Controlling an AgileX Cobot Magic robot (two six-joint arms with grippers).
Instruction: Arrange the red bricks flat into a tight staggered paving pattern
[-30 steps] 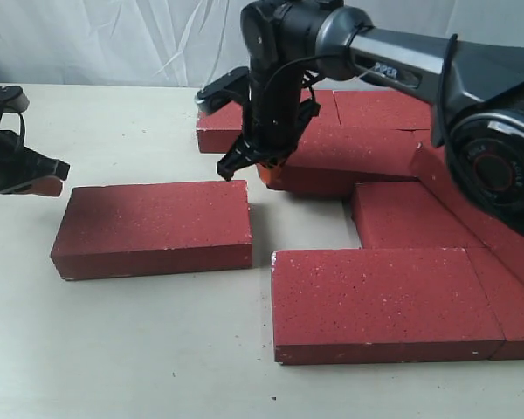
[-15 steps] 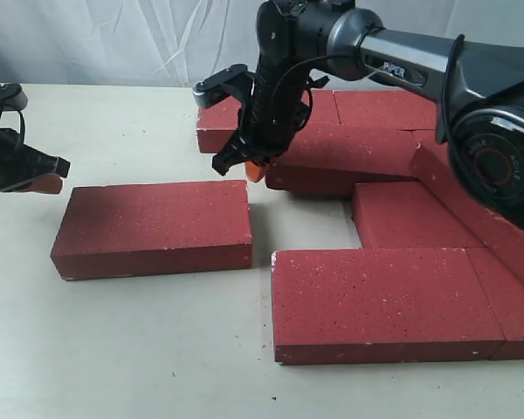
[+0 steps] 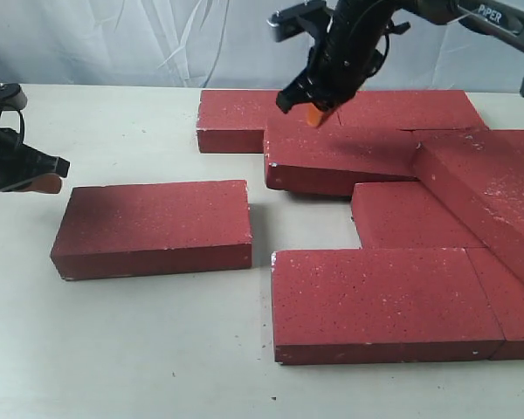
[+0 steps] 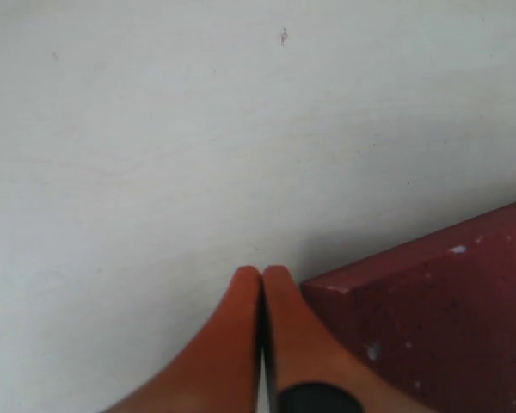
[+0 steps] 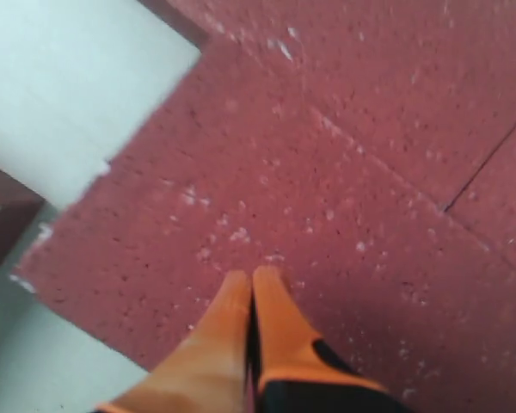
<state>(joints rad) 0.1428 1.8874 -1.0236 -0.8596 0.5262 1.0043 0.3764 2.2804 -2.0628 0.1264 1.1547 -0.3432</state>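
Note:
Several red bricks lie on the pale table (image 3: 140, 349). One lone brick (image 3: 153, 223) lies flat at the left, apart from the cluster. In the cluster, a middle brick (image 3: 345, 157) rests tilted over its neighbours, and another brick (image 3: 476, 196) slants at the right. My right gripper (image 3: 314, 112) is shut and empty, hovering above the tilted middle brick's (image 5: 267, 189) far part; its tips (image 5: 251, 277) point at that brick's top. My left gripper (image 3: 45, 183) is shut and empty, just left of the lone brick, whose corner (image 4: 439, 327) shows beside the tips (image 4: 261, 274).
A large flat brick (image 3: 380, 297) lies at the front, with a further one (image 3: 515, 301) to its right and one (image 3: 410, 214) behind it. Two flat bricks (image 3: 240, 118) (image 3: 402, 109) line the back. A gap of bare table (image 3: 310, 223) separates the lone brick from the cluster.
My right gripper has risen and swung right and back, from the tilted brick's left end to above its top. The left gripper and the bricks have stayed put.

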